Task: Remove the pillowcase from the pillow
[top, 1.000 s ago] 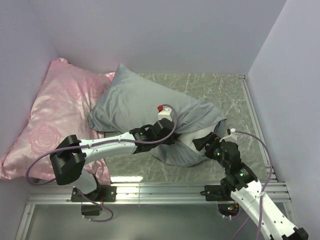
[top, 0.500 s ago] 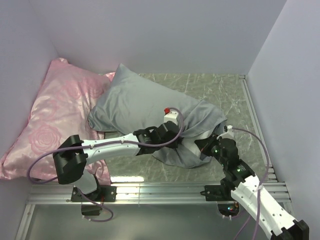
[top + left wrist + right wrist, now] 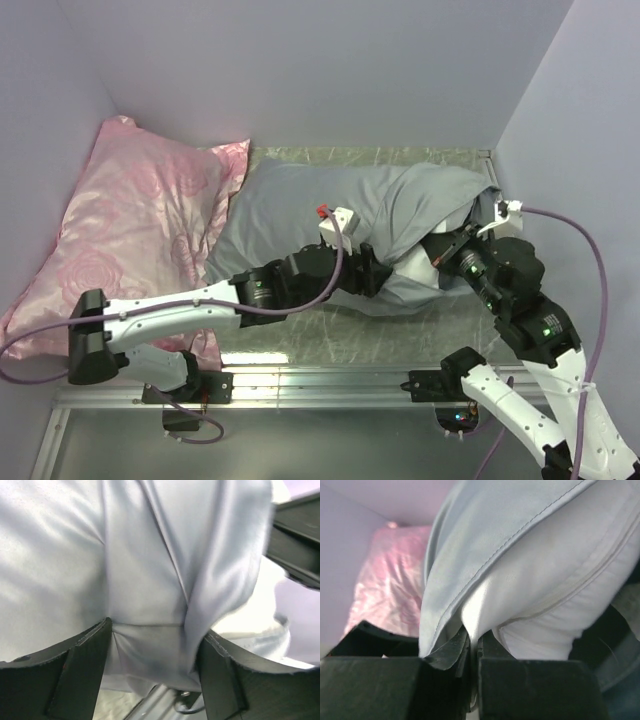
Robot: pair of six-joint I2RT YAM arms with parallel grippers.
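1. Top view: the pillowcase (image 3: 300, 205) is seen stretched across the table (image 3: 330, 338), right beside a pink pillow (image 3: 130, 230).
2. Left wrist: grey fabric is bunched between the left fingers (image 3: 75, 680), which are set wide. Whether it's actually gripped can't be told.
3. Right wrist: the white pillow's fabric is pinched tight by the right fingers (image 3: 530, 690), with the pillowcase hem next to it.

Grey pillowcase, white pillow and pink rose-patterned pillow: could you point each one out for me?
grey pillowcase (image 3: 300, 205): top view, its broad upper panel.
white pillow (image 3: 540, 575): right wrist view, bare end poking from the case.
pink rose-patterned pillow (image 3: 130, 220): top view, middle of its face.
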